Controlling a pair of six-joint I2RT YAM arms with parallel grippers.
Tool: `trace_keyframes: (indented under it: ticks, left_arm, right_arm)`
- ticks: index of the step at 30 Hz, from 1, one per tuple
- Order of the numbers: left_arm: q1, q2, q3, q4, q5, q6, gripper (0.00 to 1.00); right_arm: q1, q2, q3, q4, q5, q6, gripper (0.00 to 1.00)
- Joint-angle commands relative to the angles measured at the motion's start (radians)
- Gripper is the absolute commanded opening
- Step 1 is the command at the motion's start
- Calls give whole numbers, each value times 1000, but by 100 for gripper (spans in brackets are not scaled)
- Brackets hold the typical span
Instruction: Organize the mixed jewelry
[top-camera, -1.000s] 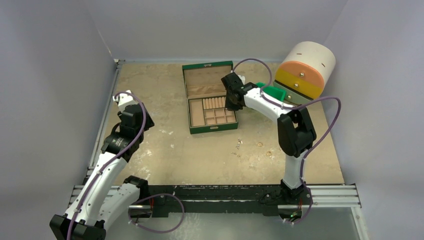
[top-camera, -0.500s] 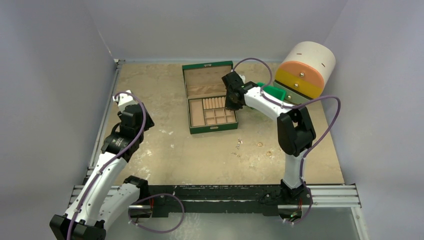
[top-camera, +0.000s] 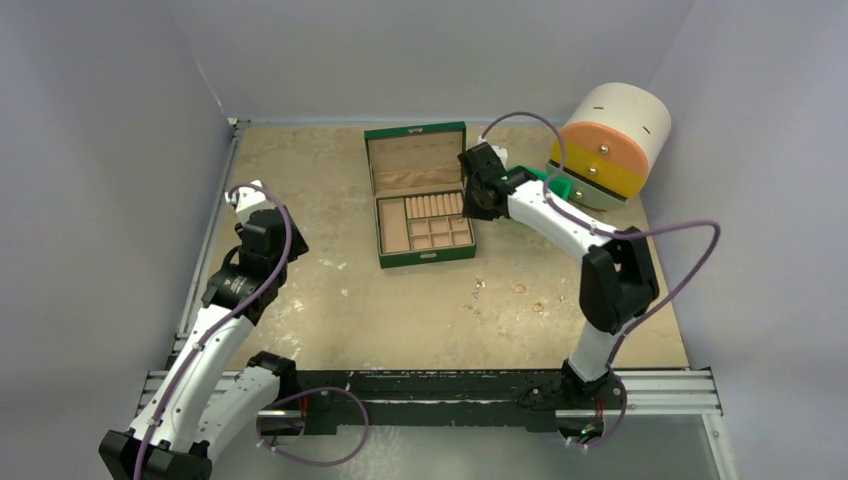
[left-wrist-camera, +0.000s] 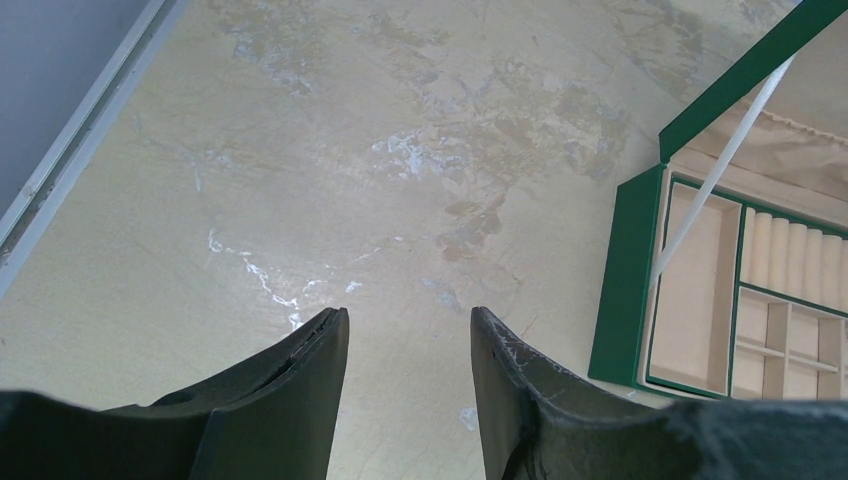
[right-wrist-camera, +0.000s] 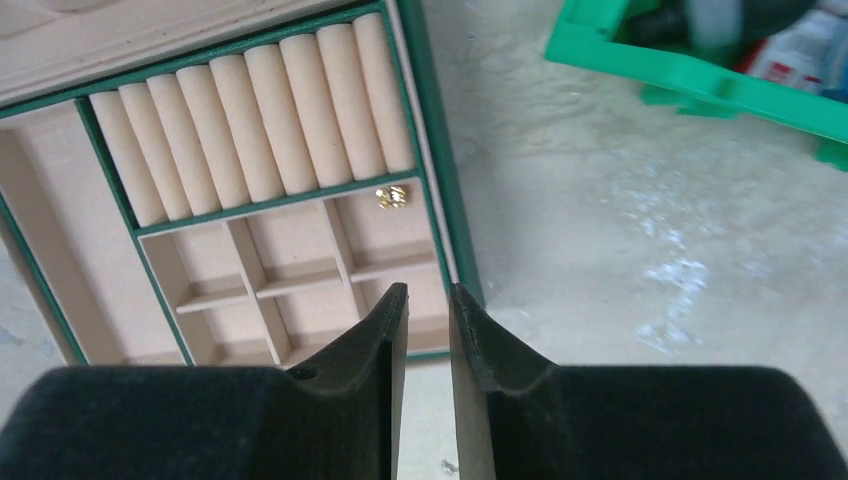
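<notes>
The right gripper (right-wrist-camera: 428, 292) is hanging over the right side of the green box (right-wrist-camera: 440, 200). Its fingers (right-wrist-camera: 385, 330) are standing only a narrow slit apart. They are gripping nothing and touching nothing. In the right wrist view the tips are sitting above the small square compartments nearest the box's right wall.

The left gripper (left-wrist-camera: 410, 318) is hanging over bare table (left-wrist-camera: 330, 150), well to the left of the box. Its fingers (left-wrist-camera: 300, 370) are spread clearly apart with nothing between them. Only the left part of the box is showing at the edge of that view.

One small gold piece (right-wrist-camera: 391, 197) is lying inside the box. It is in the small compartment at the right end of the row just under the padded rolls (right-wrist-camera: 260, 120), right against the green divider below them. It is looking a little wider than it is deep, with its long axis running along that divider. It is too small to tell more of its shape.

The other pieces are lying loose on the table in front of the box's right front corner, apart from one another. A silvery trinket (top-camera: 478, 288) is nearest the box, and its direction cannot be told. A small ring (top-camera: 519, 289) is lying flat to the right of it. Another ring (top-camera: 538, 307) is lying flat a little farther from the box.

A green bin (right-wrist-camera: 690, 75) is sitting to the right of the box.
</notes>
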Motion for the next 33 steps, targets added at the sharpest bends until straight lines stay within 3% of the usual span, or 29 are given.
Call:
trace_keyframes:
  ticks: [1, 9, 15, 33]
  left_arm:
    - [5, -17, 20, 42, 8, 26, 47]
    - [4, -25, 16, 48, 25, 26, 47]
    - [4, -34, 14, 53, 38, 26, 47]
    - [-20, -47, 13, 52, 36, 26, 47]
  right_arm:
    - [-14, -155, -67, -35, 102, 20, 25]
    - [-77, -435, -314, -71, 190, 79, 28]
    - [-157, -591, -474, -105, 168, 138, 29]
    - [-523, -684, -785, -27, -5, 218, 35]
